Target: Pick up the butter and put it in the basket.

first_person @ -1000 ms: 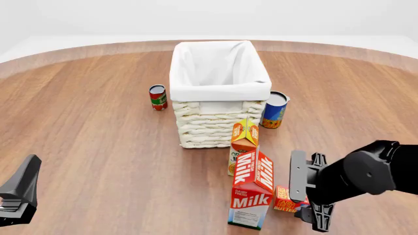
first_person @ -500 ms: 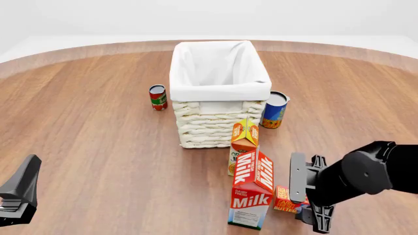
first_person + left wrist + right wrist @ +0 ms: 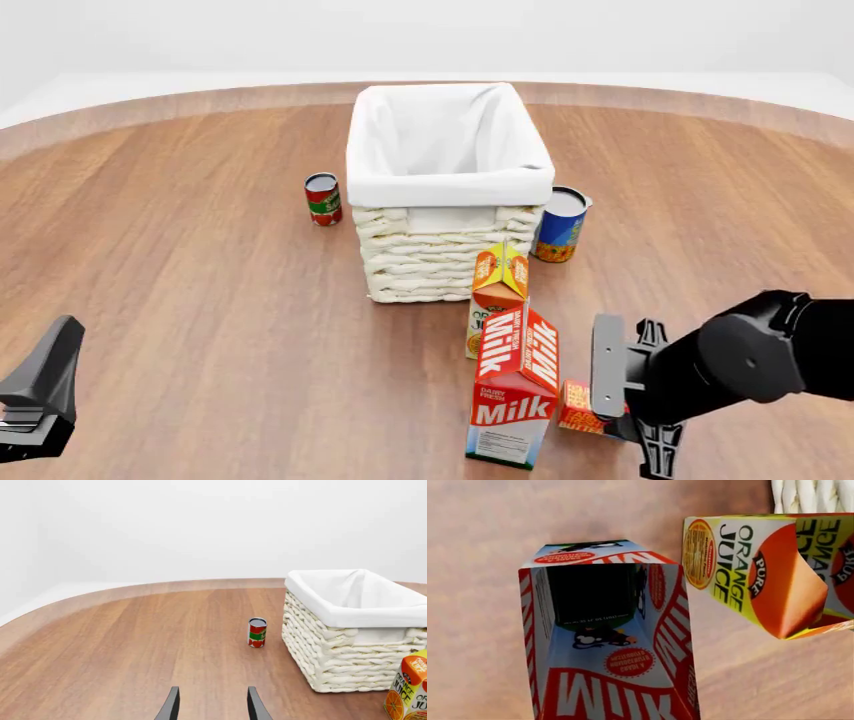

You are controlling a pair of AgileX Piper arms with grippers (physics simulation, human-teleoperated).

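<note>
The butter (image 3: 577,408), a small orange-red box, lies on the table just right of the milk carton's base; only part of it shows. My right gripper (image 3: 617,418) is low against the butter's right side. Its fingertips are hidden behind its own black body, so its state is unclear. The right wrist view shows no fingers and no butter, only cartons close up. The cream wicker basket (image 3: 441,255) with a white liner stands at the table's middle and also appears as the basket (image 3: 347,655) in the left wrist view. My left gripper (image 3: 212,709) is open and empty; it sits at the near left (image 3: 40,395).
A tall red-and-white milk carton (image 3: 518,390) (image 3: 607,645) stands beside the butter, with an orange juice carton (image 3: 499,290) (image 3: 760,570) behind it. A tomato can (image 3: 322,198) (image 3: 257,632) stands left of the basket, and a blue can (image 3: 562,224) to its right.
My right gripper has sunk a little lower and nearer beside the butter, covering slightly more of it. The left arm has not moved.
</note>
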